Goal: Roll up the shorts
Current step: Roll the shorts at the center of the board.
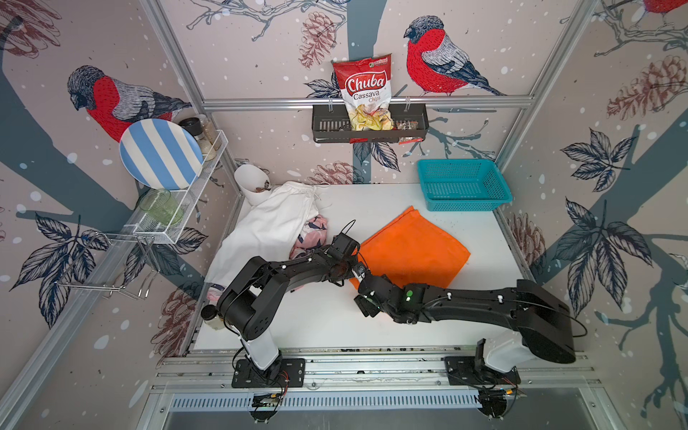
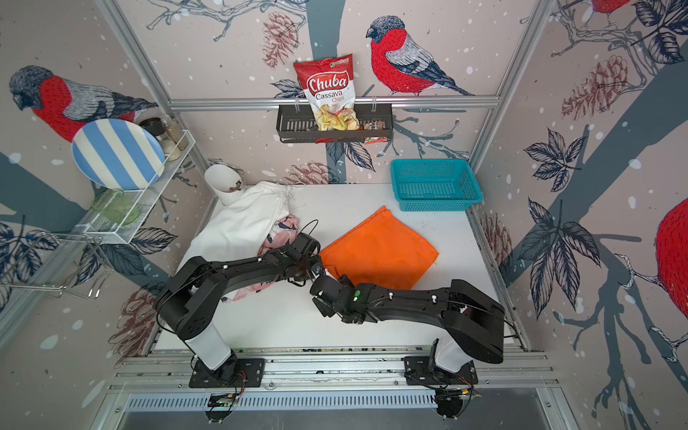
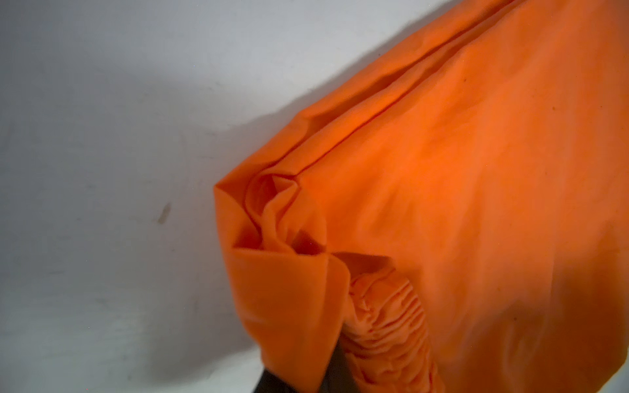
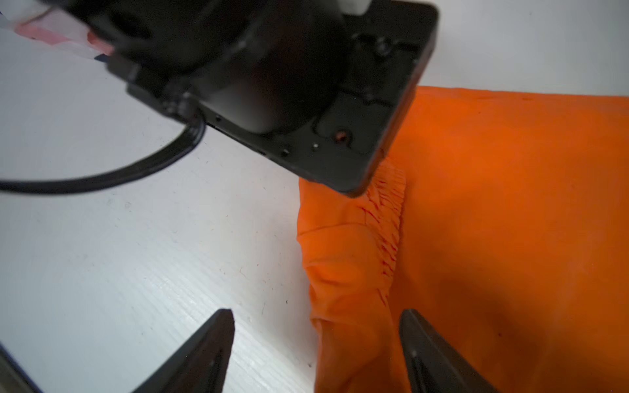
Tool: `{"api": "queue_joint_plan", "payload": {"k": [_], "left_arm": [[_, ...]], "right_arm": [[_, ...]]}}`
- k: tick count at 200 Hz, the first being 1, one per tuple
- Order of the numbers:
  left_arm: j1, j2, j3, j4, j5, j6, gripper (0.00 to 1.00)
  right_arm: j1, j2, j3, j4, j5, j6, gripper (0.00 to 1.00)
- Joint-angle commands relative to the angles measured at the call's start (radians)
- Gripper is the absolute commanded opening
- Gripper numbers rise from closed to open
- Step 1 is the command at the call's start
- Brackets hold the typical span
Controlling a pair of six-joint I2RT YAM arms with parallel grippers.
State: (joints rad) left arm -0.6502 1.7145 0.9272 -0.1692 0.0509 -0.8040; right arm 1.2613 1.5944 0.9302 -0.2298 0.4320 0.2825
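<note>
The orange shorts (image 1: 413, 249) (image 2: 379, 249) lie folded flat on the white table, right of centre. My left gripper (image 1: 359, 266) (image 2: 319, 268) is shut on their near-left corner; in the left wrist view the gathered waistband (image 3: 391, 323) bunches at the dark fingers (image 3: 326, 377). My right gripper (image 1: 366, 278) (image 4: 318, 316) stands open just beside it. One of its fingertips (image 4: 224, 323) is over bare table, and its second one is over the orange shorts (image 4: 510, 204), with the cloth's edge between them. The white shorts (image 1: 268, 227) (image 2: 238, 223) and the pink patterned shorts (image 1: 312, 234) (image 2: 283, 231) lie heaped at the left.
A teal basket (image 1: 461, 186) sits at the back right corner. A white cup (image 1: 253, 182) leans at the back left and a small jar (image 1: 212, 316) stands by the left arm's base. A black wall rack (image 1: 368, 126) holds a chips bag.
</note>
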Motion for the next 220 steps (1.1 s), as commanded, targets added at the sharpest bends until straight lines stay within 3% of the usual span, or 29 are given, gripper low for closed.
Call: {"api": "queue_joint_plan", "payload": {"k": [1,29,51,86,116,151,186,220], "left_arm": [[0.004,-0.014,-0.010,-0.024,-0.008,0.010,0.10],[0.003,-0.030,-0.019,-0.022,-0.007,0.009,0.10],[0.006,-0.041,-0.031,-0.025,-0.009,0.007,0.10],[0.026,-0.092,-0.075,-0.036,-0.031,0.000,0.11],[0.054,-0.203,-0.160,-0.065,-0.071,-0.015,0.13],[0.074,-0.369,-0.270,-0.117,-0.109,-0.037,0.17],[0.075,-0.463,-0.286,-0.179,-0.133,-0.030,0.47],[0.074,-0.516,-0.252,-0.220,-0.143,-0.020,0.60]], "right_arm": [[0.019,0.070,0.037,-0.031,0.182,-0.074,0.84],[0.017,0.138,0.032,0.040,0.189,-0.103,0.82],[0.010,0.176,0.025,0.064,0.189,-0.105,0.74],[0.017,0.178,0.034,0.068,0.139,-0.102,0.19],[0.023,0.166,0.043,0.109,0.040,-0.089,0.01],[0.013,0.166,0.037,0.179,-0.192,-0.052,0.00],[-0.071,0.123,-0.058,0.350,-0.536,0.080,0.00],[-0.234,0.104,-0.222,0.620,-0.864,0.308,0.00]]}}
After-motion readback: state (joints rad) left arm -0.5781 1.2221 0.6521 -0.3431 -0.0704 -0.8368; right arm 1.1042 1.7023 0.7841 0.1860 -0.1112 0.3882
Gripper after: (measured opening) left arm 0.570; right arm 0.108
